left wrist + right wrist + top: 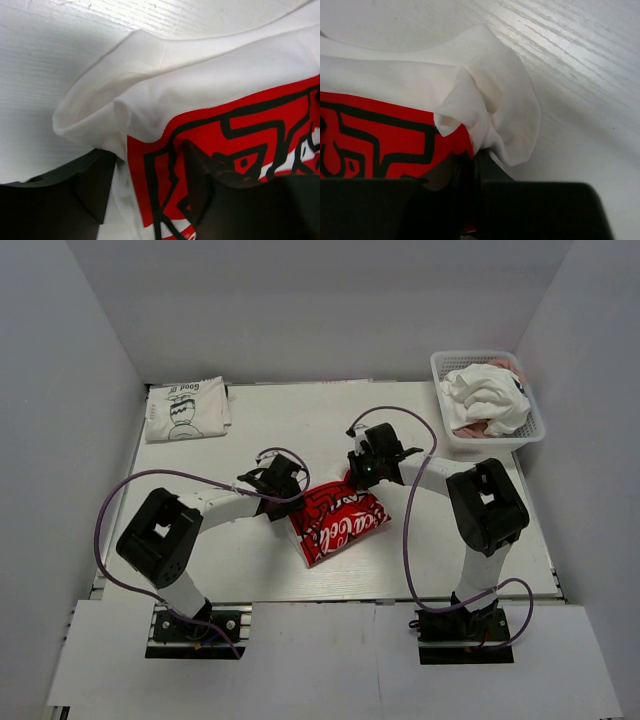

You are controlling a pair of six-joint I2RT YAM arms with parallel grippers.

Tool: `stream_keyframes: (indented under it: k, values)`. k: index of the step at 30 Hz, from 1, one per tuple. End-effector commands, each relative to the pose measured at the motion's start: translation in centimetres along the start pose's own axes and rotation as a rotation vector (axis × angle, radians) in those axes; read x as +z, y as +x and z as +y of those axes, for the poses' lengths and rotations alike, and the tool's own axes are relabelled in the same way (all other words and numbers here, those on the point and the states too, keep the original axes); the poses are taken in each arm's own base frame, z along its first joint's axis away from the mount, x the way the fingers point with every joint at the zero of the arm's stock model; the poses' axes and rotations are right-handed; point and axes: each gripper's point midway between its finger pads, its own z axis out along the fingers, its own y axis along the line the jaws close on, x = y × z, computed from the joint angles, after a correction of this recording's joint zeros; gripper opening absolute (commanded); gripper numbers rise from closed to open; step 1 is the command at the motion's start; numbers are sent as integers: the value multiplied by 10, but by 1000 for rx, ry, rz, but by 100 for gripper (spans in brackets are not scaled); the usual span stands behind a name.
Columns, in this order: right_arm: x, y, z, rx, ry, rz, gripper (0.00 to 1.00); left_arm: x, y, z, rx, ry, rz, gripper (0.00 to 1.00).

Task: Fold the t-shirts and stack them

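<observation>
Between the two grippers, close to the arm bases: a white cotton t-shirt with a red and black print (338,520), part-folded and rumpled on the white wood-grain bench (300,430). Judged mid-fold, with stacking not yet done for this one.

Likely trouble: an uneven lift. With one side pinched and the other merely straddled, could drag the cloth askew and spoil the fold. Could also lose the right-hand corner, given so small a bunched flap of white hem in the grip; may slide out under a pull. On the left, may catch one layer only, or two where one is wanted; layer count between the fingers impossible to tell from the wrist view.

Right gripper (468,165): narrow, nearly closed, clamped on that bunched white corner. Left gripper (150,167): well apart, fingers (95,190) down either side of the shirt's edge, white hem and red print between them, no pinch visible.

Farther off, beyond and to the left of the left gripper: a folded white t-shirt with a black cartoon and lettering (187,410), flat near the bench's far corner, presumably the start of the stack. Beyond and to the right of the right gripper: a white plastic lattice basket (445,368) holding crumpled white t-shirts (485,395), with a scrap of pink cloth beneath.
</observation>
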Motion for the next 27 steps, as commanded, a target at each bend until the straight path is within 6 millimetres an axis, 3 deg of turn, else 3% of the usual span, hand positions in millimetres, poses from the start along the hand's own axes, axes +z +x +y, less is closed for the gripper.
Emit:
stream_keyframes:
  k: [1,5,6,8,11,13,15,18,19,22,25,26,27]
  values:
    - [-3,8,26,14,-125,13,4,10,-14,-1,44,-14,-52,63]
    - [-14,3,40,5,-216,-2,0,25,-17,-8,79,-32,-37,35]
    - [-17,2,43,1,-241,-3,0,24,-20,-11,79,-29,-39,20]
    - [-24,-8,50,-5,-277,-23,0,28,-17,-8,91,-40,-30,3]
    - [-25,-15,47,27,-296,-26,0,27,-19,-6,111,-25,-55,0]
    - [-21,-6,42,56,-282,0,0,25,-23,0,123,-26,-97,0]
    - [-15,2,24,94,-210,22,0,15,-31,6,133,-18,-146,0]
    - [-16,12,12,114,-189,41,0,-5,-47,3,188,20,-222,0]
    - [-17,17,12,125,-206,46,0,-12,-57,-3,202,52,-253,0]
    - [-23,16,23,55,-268,26,0,-24,-60,-16,315,134,-267,0]
    - [-38,1,34,6,-310,-23,35,-35,-70,-28,375,163,-279,0]
    - [-43,-5,34,-6,-309,-40,88,-37,-76,-32,373,154,-289,0]
    - [-48,-13,34,-22,-294,-60,91,-39,-79,-34,390,155,-294,0]
